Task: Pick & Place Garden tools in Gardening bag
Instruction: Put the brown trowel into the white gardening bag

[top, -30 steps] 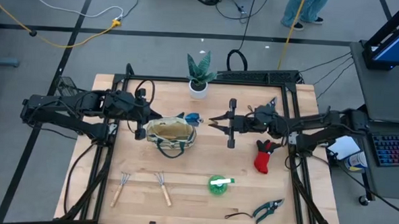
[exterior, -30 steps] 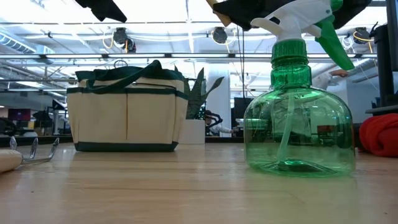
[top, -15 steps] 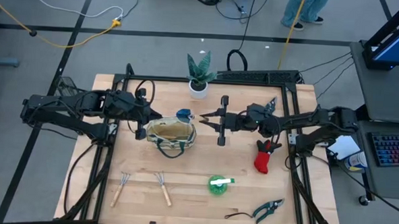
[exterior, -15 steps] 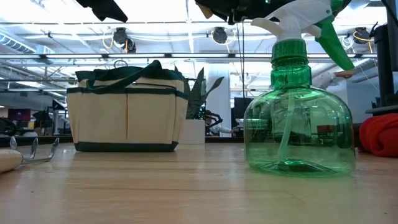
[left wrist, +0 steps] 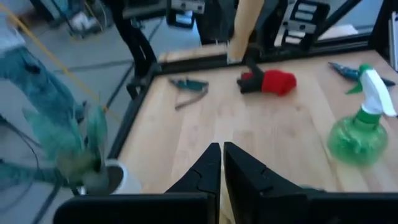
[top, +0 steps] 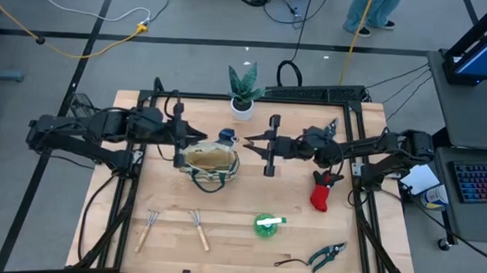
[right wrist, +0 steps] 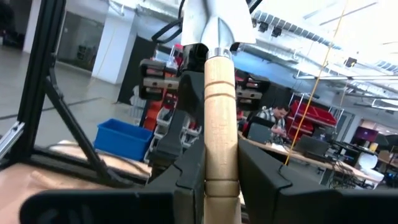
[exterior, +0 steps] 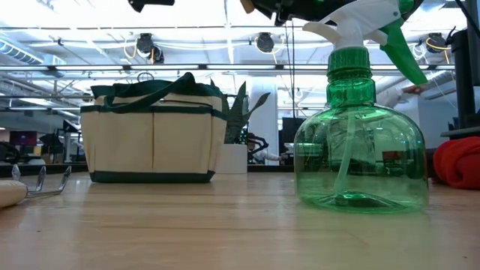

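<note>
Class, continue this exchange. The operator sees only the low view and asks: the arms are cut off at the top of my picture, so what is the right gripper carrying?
Observer: The right gripper clamps a wooden-handled trowel by its handle.
Operator: And the left gripper?
Observer: The left gripper is shut, with nothing in it.
Operator: Where are the pruning shears?
Observer: The pruning shears lie at the table's lower right corner in the high view.

bag mouth (top: 210, 157) open, plant (top: 244, 90) behind
</note>
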Controlling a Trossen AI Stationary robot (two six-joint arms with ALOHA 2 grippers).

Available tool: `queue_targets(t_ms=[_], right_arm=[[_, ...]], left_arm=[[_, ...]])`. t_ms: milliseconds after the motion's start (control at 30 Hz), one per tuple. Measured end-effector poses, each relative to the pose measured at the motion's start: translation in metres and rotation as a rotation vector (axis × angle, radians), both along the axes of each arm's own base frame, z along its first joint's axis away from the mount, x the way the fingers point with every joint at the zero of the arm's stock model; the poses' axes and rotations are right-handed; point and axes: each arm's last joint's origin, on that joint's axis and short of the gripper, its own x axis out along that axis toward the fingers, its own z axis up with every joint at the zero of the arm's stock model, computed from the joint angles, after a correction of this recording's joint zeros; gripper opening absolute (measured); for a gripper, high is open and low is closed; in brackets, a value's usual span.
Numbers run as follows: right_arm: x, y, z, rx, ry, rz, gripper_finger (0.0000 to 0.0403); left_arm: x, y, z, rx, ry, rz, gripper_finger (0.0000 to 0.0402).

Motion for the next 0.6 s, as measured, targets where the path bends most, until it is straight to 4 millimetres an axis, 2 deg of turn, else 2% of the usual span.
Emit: queue_targets(t_ms=[333, 433, 600], right_arm=[[0.0, 0.0, 0.0, 0.029, -0.004, 0.008, 0.0066], [0.0, 0.0, 0.0, 0.029, -0.004, 0.008, 0.0066], [0.0, 0.0, 0.0, 0.028, -0.004, 0.007, 0.0066]], left_arm=[[0.035, 0.001, -0.017, 0.086, 0.053, -0.043, 0.0033], [0.043, 0.002, -0.018, 0.121, 0.032, -0.056, 0.0057], [0.055, 0.002, -0.015, 0.169, -0.045, -0.068, 0.0121]])
